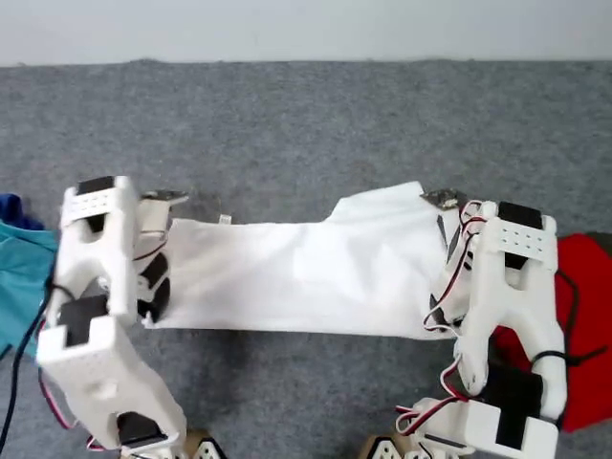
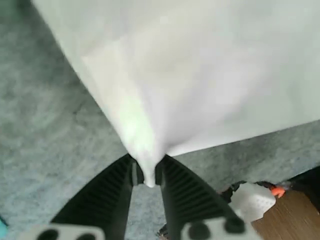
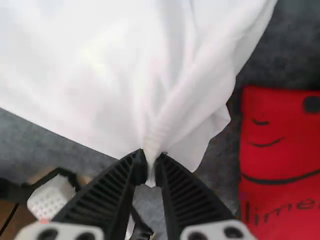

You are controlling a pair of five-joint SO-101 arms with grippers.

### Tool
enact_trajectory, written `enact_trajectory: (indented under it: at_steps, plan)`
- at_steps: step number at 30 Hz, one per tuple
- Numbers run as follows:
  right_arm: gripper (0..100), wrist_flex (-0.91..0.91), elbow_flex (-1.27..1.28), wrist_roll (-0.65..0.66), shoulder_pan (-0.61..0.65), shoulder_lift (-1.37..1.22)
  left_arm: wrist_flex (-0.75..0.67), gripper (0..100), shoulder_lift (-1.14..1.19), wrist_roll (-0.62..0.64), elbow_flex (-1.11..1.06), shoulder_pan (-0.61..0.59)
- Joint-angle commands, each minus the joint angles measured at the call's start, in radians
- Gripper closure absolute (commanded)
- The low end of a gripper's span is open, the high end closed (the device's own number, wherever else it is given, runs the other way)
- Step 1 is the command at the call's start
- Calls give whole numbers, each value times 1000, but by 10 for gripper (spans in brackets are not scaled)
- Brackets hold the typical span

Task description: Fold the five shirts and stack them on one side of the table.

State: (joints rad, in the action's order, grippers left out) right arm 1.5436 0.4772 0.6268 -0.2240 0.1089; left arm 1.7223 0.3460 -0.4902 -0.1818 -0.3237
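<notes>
A white shirt (image 1: 306, 273) lies stretched across the middle of the grey table, folded into a long band. My left gripper (image 2: 147, 176) is shut on a pinched corner of the white shirt (image 2: 200, 75) at its left end, under the left arm (image 1: 100, 277) in the high view. My right gripper (image 3: 150, 172) is shut on a bunched fold of the white shirt (image 3: 115, 65) at its right end, under the right arm (image 1: 507, 277). A red shirt (image 1: 579, 325) with a black printed face lies at the right edge, also seen as the red shirt (image 3: 280, 150) beside my right gripper.
A teal shirt (image 1: 19, 282) with a dark blue one (image 1: 11, 208) behind it lies at the table's left edge. Grey carpet-like table surface (image 1: 306, 124) stretches behind the white shirt to a pale wall. Arm bases and cables sit at the near edge.
</notes>
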Motion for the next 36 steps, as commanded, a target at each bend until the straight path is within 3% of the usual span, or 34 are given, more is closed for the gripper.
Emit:
enact_trajectory:
  at_steps: [1, 11, 18, 23, 29, 32, 36]
  plan:
    - [988, 54, -32, 20, -16, 15, 34, 989, -120, -54, -59, -48]
    - [988, 70, 2, 83, -124, 15, 20, 989, -132, -86, -180, -48]
    - [987, -148, 226, 77, -88, 5, -28, 988, -132, -80, -180, -48]
    - [984, -197, 245, -14, -85, 5, -28, 980, -132, -80, -180, -48]
    - [845, -108, 236, 14, -87, 15, -20, 937, -158, -81, -159, -58]
    - [840, -25, 181, 77, -104, 15, 3, 934, -216, -89, -113, -91]
    - [838, 125, 60, 158, -137, 15, 35, 927, -301, -198, -96, -129]
